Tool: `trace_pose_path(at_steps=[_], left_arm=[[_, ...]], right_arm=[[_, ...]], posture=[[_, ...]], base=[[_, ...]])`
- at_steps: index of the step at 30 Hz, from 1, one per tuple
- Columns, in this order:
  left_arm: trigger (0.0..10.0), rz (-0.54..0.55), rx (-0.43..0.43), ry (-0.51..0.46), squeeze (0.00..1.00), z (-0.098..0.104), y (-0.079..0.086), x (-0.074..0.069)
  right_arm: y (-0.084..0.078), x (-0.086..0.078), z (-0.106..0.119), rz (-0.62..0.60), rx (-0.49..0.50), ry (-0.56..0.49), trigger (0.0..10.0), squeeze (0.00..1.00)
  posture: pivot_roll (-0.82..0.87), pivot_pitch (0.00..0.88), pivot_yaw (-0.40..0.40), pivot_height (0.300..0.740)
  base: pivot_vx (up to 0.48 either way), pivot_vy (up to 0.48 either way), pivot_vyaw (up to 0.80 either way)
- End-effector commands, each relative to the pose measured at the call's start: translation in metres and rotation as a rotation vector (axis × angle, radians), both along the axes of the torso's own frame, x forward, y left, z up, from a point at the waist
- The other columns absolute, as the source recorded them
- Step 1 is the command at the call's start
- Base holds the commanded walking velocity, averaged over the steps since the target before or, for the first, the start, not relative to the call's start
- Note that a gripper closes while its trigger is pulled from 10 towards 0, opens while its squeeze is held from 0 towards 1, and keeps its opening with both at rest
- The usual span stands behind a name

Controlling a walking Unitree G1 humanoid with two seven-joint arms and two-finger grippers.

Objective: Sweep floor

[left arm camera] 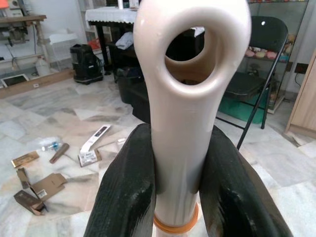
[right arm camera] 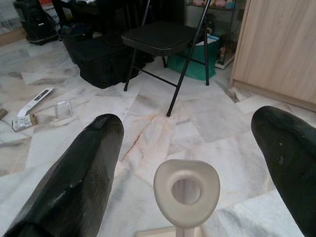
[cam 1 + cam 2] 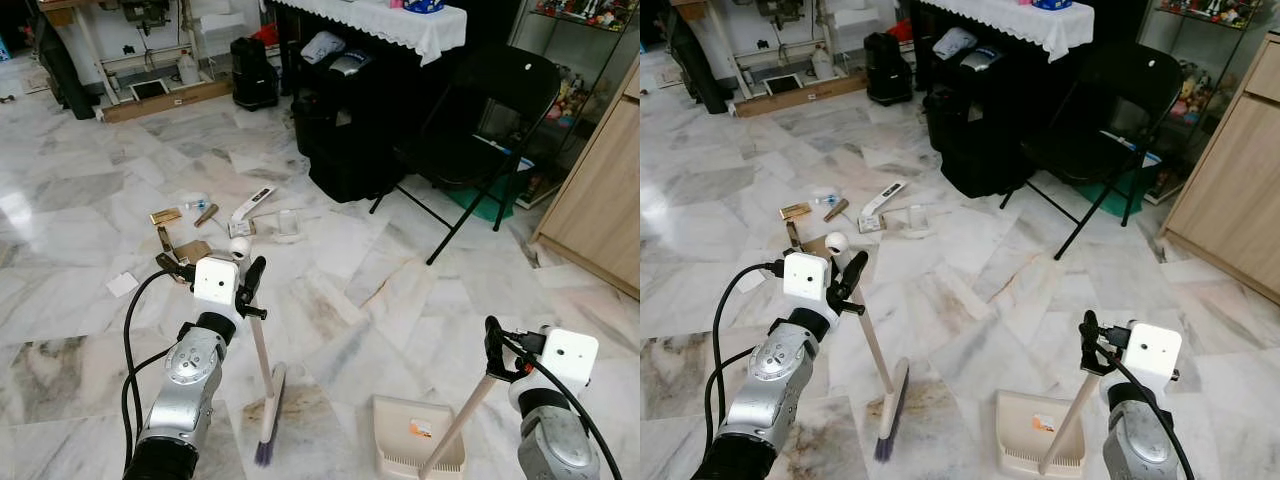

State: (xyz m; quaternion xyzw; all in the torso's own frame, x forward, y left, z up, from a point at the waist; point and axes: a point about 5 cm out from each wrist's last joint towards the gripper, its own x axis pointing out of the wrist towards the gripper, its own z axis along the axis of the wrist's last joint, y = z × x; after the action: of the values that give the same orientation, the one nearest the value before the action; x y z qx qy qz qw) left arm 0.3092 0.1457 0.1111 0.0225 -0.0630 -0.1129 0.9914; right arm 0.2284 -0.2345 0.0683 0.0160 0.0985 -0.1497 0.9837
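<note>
— Where's the broom (image 3: 262, 375)?

— Upright on the marble floor (image 3: 420, 300), left gripper (image 1: 180, 173) clamped on its handle. The dustpan (image 3: 418, 437) sits just right of it, its handle between the right gripper's (image 2: 186, 163) spread fingers.

— And beyond the broom?

— Scattered litter (image 3: 180, 235), then a folding chair (image 3: 480, 120) and black bags (image 3: 345, 130). The dustpan's near edge is cut off; the small scraps look like cardboard, perhaps.

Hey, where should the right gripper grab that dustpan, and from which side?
Grip the dustpan by its long handle just below the ringed end, coming in nearly level from my side. The handle slants up toward the right gripper, whose open fingers already straddle that end, so closing there looks simplest. The left gripper holds the broom.
</note>
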Motion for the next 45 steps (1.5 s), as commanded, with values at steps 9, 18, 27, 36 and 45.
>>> trace_pose_path(at_steps=[9,18,27,36,45], left_arm=[[10.0,-0.005,0.018,-0.027,0.0,0.008,0.003,0.001],[10.0,-0.005,0.018,-0.018,0.0,0.004,0.001,0.0],[10.0,-0.012,0.009,-0.013,0.0,0.003,-0.003,-0.001],[10.0,-0.008,0.009,-0.012,0.0,0.002,-0.002,0.0],[10.0,-0.008,0.005,-0.013,0.0,0.002,-0.003,0.0]], right_arm=[[0.003,-0.006,-0.013,-0.011,0.011,0.064,10.0,0.0],[0.003,-0.007,-0.021,-0.017,0.018,0.096,10.0,0.0],[-0.001,-0.008,-0.028,-0.026,0.018,0.114,10.0,0.0],[-0.001,-0.007,-0.033,-0.025,0.022,0.113,10.0,0.0],[0.0,-0.003,-0.036,-0.007,0.012,0.104,10.0,0.0]], posture=[[0.02,0.07,0.016,0.74],[0.02,0.07,0.013,0.74],[0.02,0.069,0.012,0.74],[0.02,0.069,0.014,0.74],[0.02,0.068,0.015,0.74]], base=[[0.0,0.0,0.0],[0.0,0.0,0.0],[0.0,0.0,0.0],[0.0,0.0,0.0],[0.0,0.0,0.0]])
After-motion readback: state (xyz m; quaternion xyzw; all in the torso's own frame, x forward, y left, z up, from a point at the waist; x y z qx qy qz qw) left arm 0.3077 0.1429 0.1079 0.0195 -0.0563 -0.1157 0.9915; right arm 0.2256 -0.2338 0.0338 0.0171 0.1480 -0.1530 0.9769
